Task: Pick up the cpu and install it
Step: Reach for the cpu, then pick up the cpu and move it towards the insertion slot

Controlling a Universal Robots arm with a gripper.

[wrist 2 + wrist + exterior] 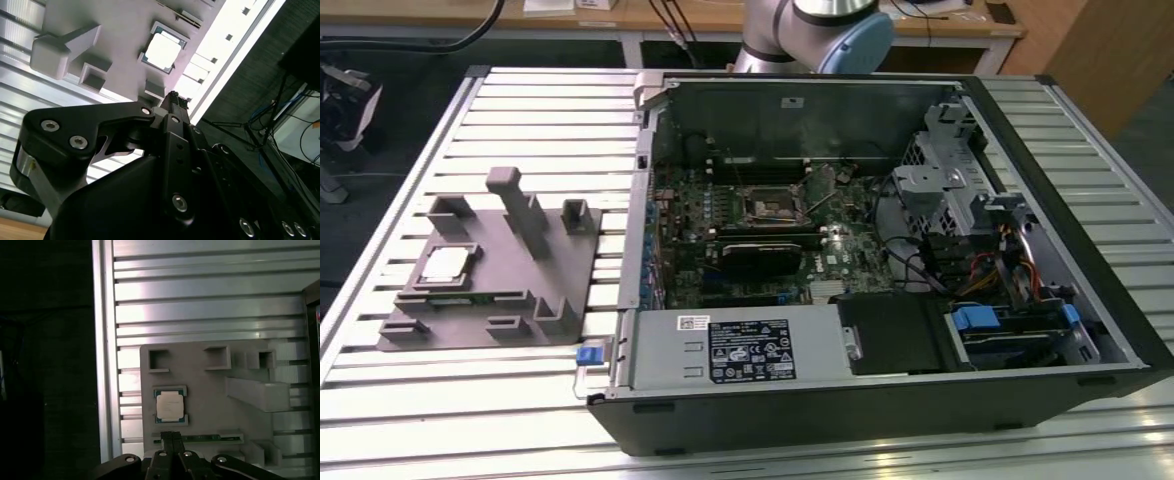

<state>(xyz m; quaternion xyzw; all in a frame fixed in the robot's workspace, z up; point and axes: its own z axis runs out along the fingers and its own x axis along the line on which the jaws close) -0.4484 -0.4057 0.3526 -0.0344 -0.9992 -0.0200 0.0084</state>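
The cpu [444, 265] is a small square chip with a pale silvery top. It lies flat in a shallow pocket of the grey fixture [507, 300] at the exterior view's left. In both wrist views the cpu [169, 406] [161, 50] lies in its pocket, some way off from the tips. My gripper [172, 436] [175, 96] hangs above the fixture [210, 390], shut, its two dark fingers pressed together with nothing between them. The dark square socket [767, 205] sits on the motherboard inside the open computer case [1067, 200].
The fixture carries several raised grey blocks and posts [520, 205] around the chip's pocket. The slatted aluminium table [534, 110] ends close beside the fixture [105, 365]. A grey box with a white label [740, 345] lies along the case's front. The arm's base [814, 30] stands behind the case.
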